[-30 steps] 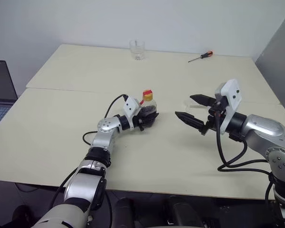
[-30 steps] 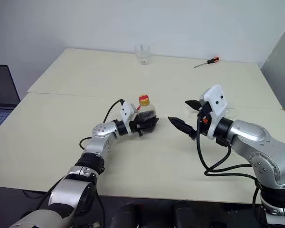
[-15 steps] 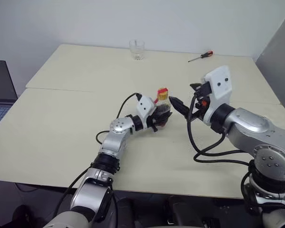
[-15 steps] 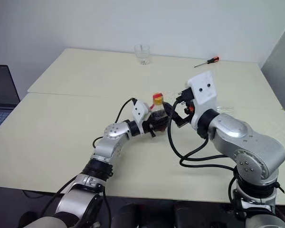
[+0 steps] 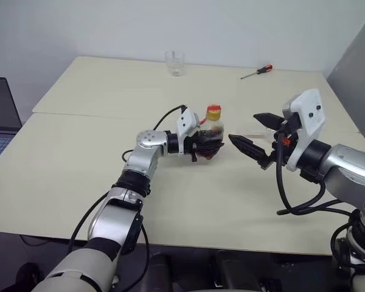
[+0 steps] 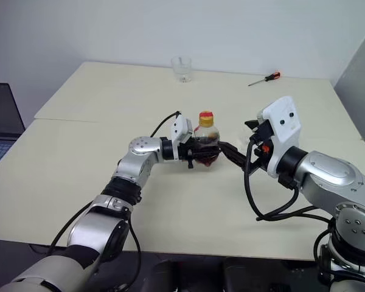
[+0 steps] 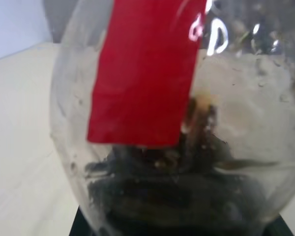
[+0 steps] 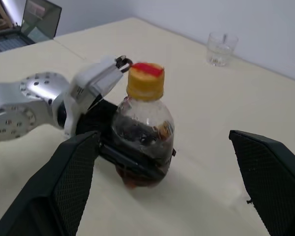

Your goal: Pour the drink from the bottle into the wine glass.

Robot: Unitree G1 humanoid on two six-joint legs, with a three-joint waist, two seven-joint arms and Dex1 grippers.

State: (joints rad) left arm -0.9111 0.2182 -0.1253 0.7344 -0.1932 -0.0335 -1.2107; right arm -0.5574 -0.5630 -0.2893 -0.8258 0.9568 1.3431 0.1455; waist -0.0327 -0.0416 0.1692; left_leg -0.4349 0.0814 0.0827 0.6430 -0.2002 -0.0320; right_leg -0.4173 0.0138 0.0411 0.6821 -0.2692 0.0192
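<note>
Since a second ago, left hand [image 5: 202,145] carries small squat clear plastic bottle [image 5: 212,135] with yellow-red cap rightward, now upright above tabletop [image 5: 79,158]; right hand [image 5: 255,137] swung in, then back.

Eye views: left hand clamped on bottle's lower body, dark drink inside. Right hand just beside bottle, fingers wide apart. Clear tumbler [image 5: 175,63], red-handled screwdriver [image 5: 257,72] at far edge.

Left wrist view: bottle, red label close.

Right wrist view: bottle between spread fingers [image 8: 71,179].

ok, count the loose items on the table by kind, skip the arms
Bottle: 1
Tumbler: 1
Screwdriver: 1
Wine glass: 1
Total: 4
</note>
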